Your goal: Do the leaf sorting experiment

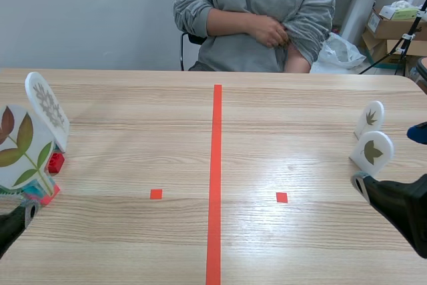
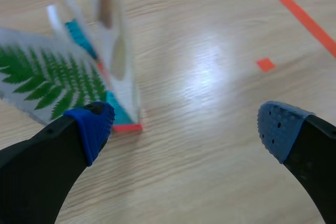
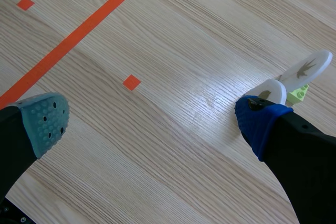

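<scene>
Several white leaf cards stand in small bases. At the table's left are a grey-brown fern card (image 1: pixel 47 106) and a card with a green-brown compound leaf (image 1: pixel 23 148). In the left wrist view a green fern card (image 2: pixel 47 80) lies beside the left finger, and an upright card (image 2: pixel 113 51) on a red base (image 2: pixel 127 127) stands just ahead. My left gripper (image 2: pixel 186 129) is open and holds nothing. Two cards with dark leaves stand at the right, one behind (image 1: pixel 371 118) and one in front (image 1: pixel 372 153); both (image 3: pixel 307 69) (image 3: pixel 270 90) sit beside my right finger. My right gripper (image 3: pixel 152 121) is open over bare table.
A person (image 1: pixel 260 18) sits across the table with hands near the body. An orange-red tape line (image 1: pixel 215 178) runs down the table's middle, with a small square mark on each side. Boxes (image 1: pixel 393 28) stand on the floor at the back right.
</scene>
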`<state>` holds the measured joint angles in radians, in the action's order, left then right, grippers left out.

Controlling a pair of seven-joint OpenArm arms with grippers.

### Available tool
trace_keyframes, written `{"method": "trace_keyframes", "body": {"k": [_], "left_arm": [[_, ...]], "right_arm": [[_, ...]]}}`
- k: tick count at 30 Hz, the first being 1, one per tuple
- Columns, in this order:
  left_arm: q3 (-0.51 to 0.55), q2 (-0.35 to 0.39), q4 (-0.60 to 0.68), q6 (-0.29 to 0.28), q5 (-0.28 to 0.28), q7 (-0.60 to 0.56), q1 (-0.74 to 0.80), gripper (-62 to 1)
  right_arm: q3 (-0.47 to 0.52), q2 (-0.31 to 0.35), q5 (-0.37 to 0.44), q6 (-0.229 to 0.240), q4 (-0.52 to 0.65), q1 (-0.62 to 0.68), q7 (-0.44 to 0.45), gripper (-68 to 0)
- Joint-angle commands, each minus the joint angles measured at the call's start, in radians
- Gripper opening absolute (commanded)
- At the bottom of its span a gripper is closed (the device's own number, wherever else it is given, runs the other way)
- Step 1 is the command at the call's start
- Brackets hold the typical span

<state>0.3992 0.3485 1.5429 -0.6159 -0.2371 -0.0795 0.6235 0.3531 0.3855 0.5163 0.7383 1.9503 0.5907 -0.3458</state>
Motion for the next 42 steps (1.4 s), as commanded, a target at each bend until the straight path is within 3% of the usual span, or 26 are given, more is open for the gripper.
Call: {"method": "trace_keyframes", "body": {"k": [1, 5, 11, 17, 24, 33, 42], "left_arm": [[-0.003, -0.014, 0.073, -0.013, -0.015, 0.002, 0.044, -2.6], [-0.005, -0.028, 0.237, -0.016, -0.106, 0.045, 0.126, -2.6], [-0.016, -0.037, 0.427, 0.006, -0.194, 0.134, 0.140, -2.6], [-0.071, -0.037, 0.468, 0.097, -0.193, 0.133, 0.095, -2.8], [-0.173, -0.038, 0.468, 0.152, -0.185, 0.199, 0.018, -2.8], [-0.258, -0.038, 0.468, 0.158, -0.112, 0.212, 0.013, -2.8], [-0.264, -0.038, 0.468, 0.158, -0.095, 0.212, 0.013, -2.8]], "right_arm": [[-0.001, 0.010, 0.008, 0.007, -0.001, -0.009, 0.011, 0.4], [-0.001, 0.010, 0.008, 0.007, -0.001, -0.009, 0.011, 0.4], [-0.001, 0.010, 0.013, 0.007, -0.001, -0.009, 0.011, 0.4], [-0.001, 0.008, 0.074, 0.007, -0.001, -0.010, 0.018, 0.4], [-0.001, 0.008, 0.076, 0.007, -0.001, -0.012, 0.018, 0.4], [-0.001, 0.008, 0.076, 0.007, -0.001, -0.012, 0.018, 0.4], [-0.001, 0.008, 0.076, 0.007, -0.001, -0.012, 0.018, 0.4]]}}
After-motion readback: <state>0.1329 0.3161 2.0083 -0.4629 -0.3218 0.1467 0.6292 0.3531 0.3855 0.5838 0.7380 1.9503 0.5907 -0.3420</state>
